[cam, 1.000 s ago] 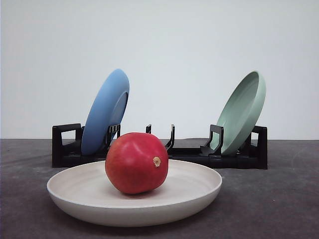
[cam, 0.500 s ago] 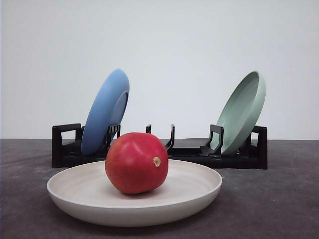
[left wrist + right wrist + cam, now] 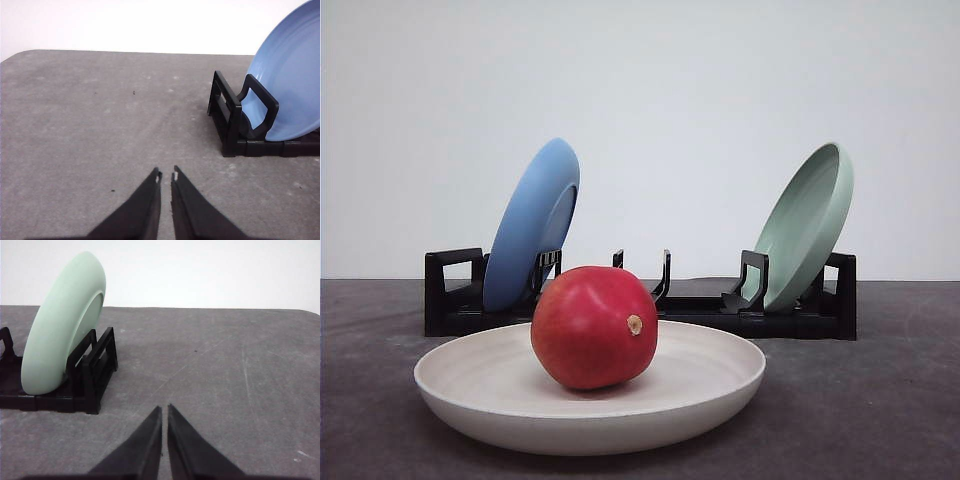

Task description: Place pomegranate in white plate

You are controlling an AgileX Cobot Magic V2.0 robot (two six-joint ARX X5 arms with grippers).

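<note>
The glossy red pomegranate (image 3: 594, 326) lies inside the white plate (image 3: 720, 385), which sits flat on the grey table in the front view, close to the camera. Its tan stem nub faces forward and right. In the left wrist view my left gripper (image 3: 166, 175) is shut with nothing between its fingertips, hovering over bare table left of the rack's blue-plate end. In the right wrist view my right gripper (image 3: 164, 408) is also shut and empty, over bare table right of the rack's green-plate end.
A black dish rack (image 3: 700, 310) stands behind the white plate. A blue plate (image 3: 532, 225) leans in its left slot and a pale green plate (image 3: 807, 224) in its right slot. Grey tabletop (image 3: 90, 130) stretches to either side of the rack.
</note>
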